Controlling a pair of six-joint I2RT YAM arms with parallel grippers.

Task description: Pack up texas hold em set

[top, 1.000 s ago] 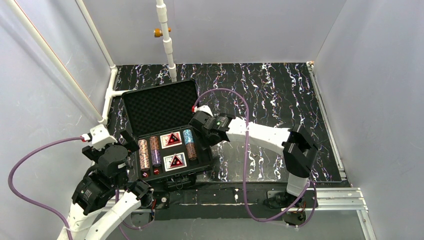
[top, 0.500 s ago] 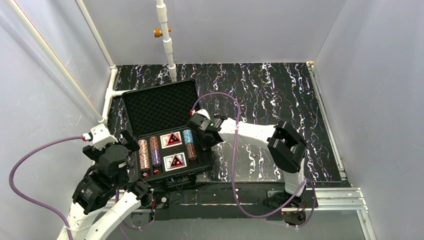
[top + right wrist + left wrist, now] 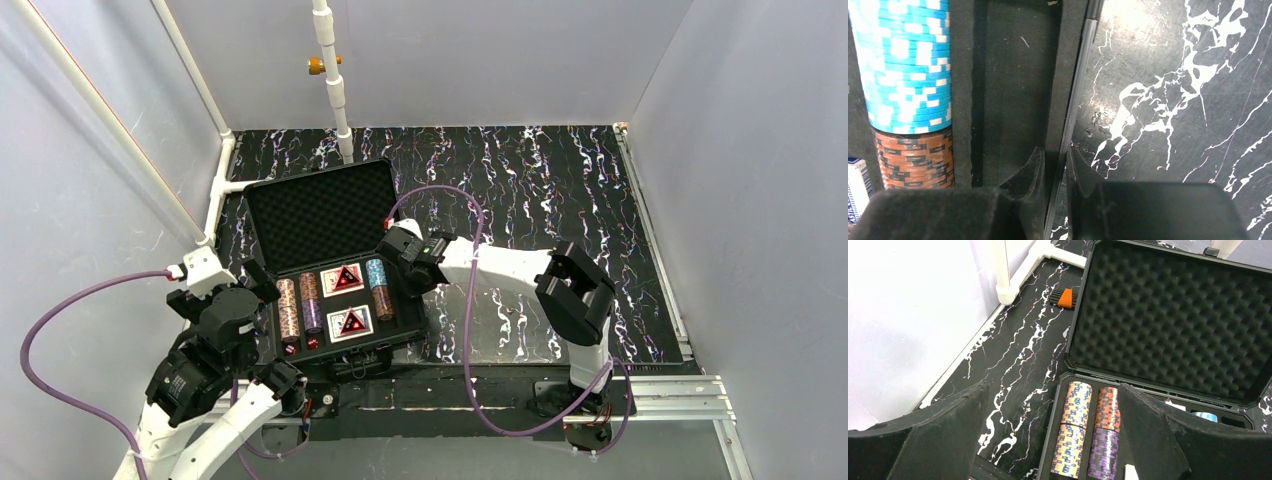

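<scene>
The right tool [image 3: 1054, 154], wide a second ago, now pinches the side wall of the case [image 3: 1013, 75] between its fingers [image 3: 1030, 170], probably steadying the packed, open-lidded set. The left tool [image 3: 1058, 430] gapes empty.

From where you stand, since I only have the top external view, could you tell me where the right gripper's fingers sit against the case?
Observer: The right gripper straddles the right wall of the black case, with one finger inside and one outside over the table.
Operator: Thank you. Is the slot under the inner finger occupied?
Observer: No, that slot shows only bare foam. The light blue chip stack lies in the next one.
Operator: And is the left gripper carrying anything?
Observer: No, the left gripper stands wide open and empty.
</scene>
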